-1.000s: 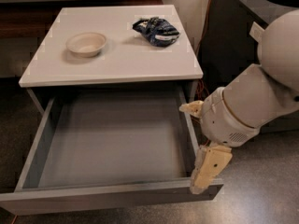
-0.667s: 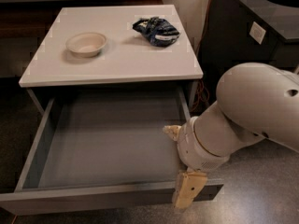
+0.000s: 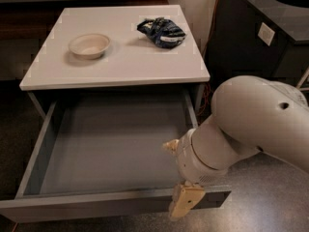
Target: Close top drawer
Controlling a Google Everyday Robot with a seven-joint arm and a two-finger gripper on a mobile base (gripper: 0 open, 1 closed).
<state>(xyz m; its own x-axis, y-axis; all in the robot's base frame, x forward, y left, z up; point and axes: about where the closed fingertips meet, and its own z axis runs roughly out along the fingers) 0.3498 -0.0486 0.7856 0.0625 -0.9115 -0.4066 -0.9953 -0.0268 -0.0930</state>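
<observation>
The top drawer [image 3: 108,149] is a wide, shallow grey drawer, pulled far out from under the white cabinet top [image 3: 125,66], and it is empty inside. Its plain front panel [image 3: 91,210] runs along the bottom of the view. My gripper [image 3: 177,174] is at the drawer's front right corner, open. One beige finger [image 3: 186,204] hangs in front of the front panel and the other [image 3: 170,145] sits over the drawer's inside. My bulky white arm [image 3: 251,124] hides part of the right side of the drawer. The lower drawers are out of view.
A white bowl [image 3: 89,45] and a crumpled dark blue snack bag [image 3: 161,31] lie on the cabinet top. A black counter unit [image 3: 260,37] stands close to the right. The floor is dark and speckled.
My arm and gripper have moved left and toward the camera along the drawer's front right corner. The drawer looks about as far out as before.
</observation>
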